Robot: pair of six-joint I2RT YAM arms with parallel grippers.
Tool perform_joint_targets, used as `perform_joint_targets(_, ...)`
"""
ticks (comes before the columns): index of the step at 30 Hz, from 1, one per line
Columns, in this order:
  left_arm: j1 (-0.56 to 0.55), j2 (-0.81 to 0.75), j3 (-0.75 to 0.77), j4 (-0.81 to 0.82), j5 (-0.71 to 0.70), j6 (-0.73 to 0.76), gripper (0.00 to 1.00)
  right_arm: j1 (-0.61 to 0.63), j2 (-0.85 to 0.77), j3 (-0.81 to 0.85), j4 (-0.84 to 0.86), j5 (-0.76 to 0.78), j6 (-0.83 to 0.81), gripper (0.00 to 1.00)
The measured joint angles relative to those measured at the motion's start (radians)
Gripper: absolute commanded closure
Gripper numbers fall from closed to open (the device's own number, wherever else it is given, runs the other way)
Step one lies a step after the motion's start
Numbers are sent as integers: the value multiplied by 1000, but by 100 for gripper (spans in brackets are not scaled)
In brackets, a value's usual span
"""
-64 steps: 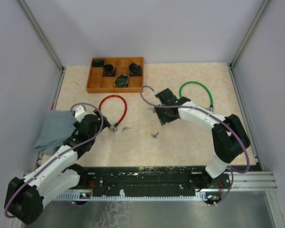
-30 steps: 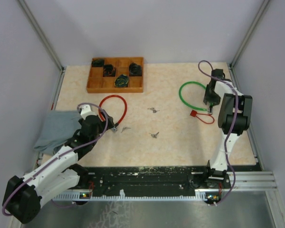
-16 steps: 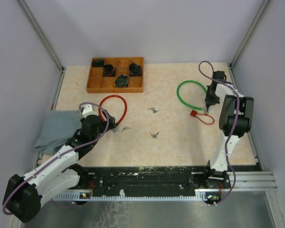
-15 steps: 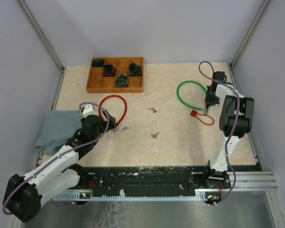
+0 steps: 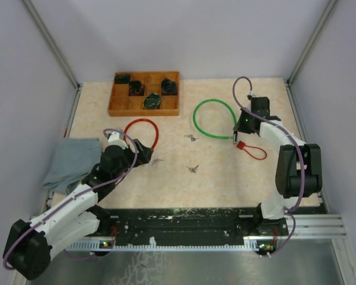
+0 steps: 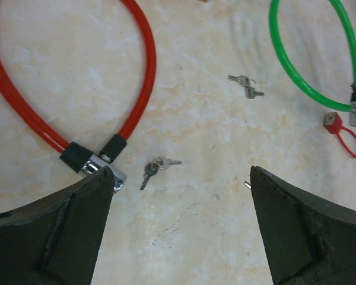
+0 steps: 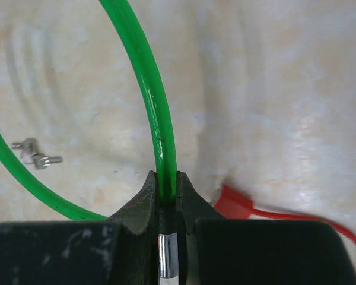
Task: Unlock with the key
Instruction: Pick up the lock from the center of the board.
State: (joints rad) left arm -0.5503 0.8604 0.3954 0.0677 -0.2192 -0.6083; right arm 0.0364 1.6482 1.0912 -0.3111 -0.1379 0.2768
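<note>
Two slips are risked: the green cable lock (image 7: 157, 119), clamped by the right gripper (image 7: 166, 187) toward the far right corner, could be twisted loose, and the flat key (image 6: 151, 168), framed by the wide-spread left gripper (image 6: 179, 175) just left of the table's middle, nudged away.

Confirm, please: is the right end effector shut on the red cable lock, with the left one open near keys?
Not red: the right wrist view shows the right end effector shut on the green cable lock. The left end effector is open near keys.
</note>
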Motion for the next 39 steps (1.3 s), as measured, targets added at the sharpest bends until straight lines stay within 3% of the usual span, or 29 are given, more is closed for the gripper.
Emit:
perform_joint_targets(9, 0, 48, -24, 167, 238, -60, 1, 203, -115, -206, 238, -54, 156, 100)
perform_joint_targets(16, 0, 163, -77, 381, 388, -207, 1, 389, -161, -327, 451, -55, 325, 100)
perform_joint_targets(28, -11, 251, -116, 584, 467, -320, 3, 584, -153, -336, 694, -66, 488, 100)
perform_joint_targets(39, -11, 333, -116, 698, 508, -344, 27, 630, -126, -310, 726, -90, 494, 100)
